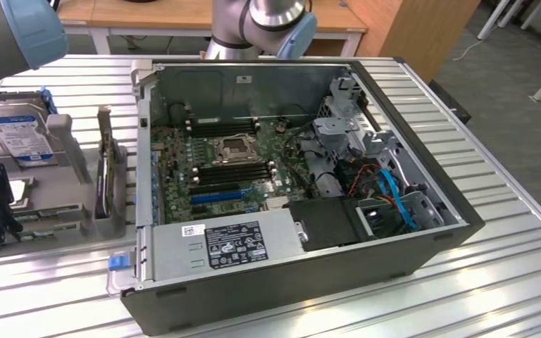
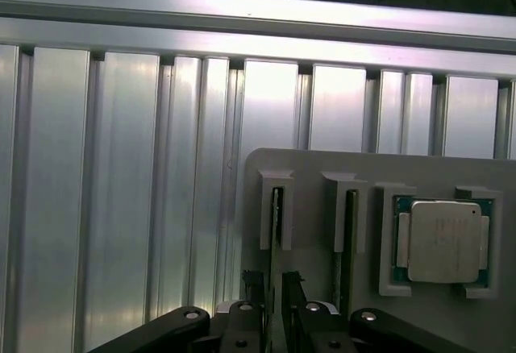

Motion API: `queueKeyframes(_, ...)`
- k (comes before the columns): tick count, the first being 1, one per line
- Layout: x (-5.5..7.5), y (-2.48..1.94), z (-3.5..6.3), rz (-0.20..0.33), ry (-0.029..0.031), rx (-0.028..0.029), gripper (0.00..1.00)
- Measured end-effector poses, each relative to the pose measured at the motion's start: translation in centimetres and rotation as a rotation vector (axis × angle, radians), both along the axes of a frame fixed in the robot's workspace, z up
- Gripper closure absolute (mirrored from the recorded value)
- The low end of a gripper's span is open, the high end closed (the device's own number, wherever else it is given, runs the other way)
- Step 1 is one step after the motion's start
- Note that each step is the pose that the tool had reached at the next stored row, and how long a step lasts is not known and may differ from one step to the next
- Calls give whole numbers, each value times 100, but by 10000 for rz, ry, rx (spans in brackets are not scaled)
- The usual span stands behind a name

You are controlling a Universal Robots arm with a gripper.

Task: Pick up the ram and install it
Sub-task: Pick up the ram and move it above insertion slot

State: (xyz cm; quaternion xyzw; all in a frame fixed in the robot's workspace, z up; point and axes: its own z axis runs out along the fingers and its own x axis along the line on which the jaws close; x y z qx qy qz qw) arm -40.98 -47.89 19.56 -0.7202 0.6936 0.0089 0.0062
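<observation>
Grey holder [image 2: 314,164] | ram [image 2: 276,208] on edge in slot | fingers [image 2: 253,288] apart, astride it | wrist facing down

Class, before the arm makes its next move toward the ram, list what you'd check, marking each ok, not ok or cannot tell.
1. The gripper is open: ok.
2. The ram sits in the grey holder: ok.
3. The gripper is lined up with the ram: ok, judging by the wrist view.
4. The ram is gripped: not ok, not yet held.
5. The computer case is open, motherboard exposed: ok.
6. The memory slots are free: cannot tell.
</observation>
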Motion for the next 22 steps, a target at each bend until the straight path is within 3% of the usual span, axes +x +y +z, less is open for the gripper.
queueKeyframes(11, 0, 0, -5, 0, 0, 1, 76)
queueKeyframes(15, 0, 0, -6, 0, 0, 0, 88)
queueKeyframes(22, 0, 0, -6, 0, -1, 0, 88)
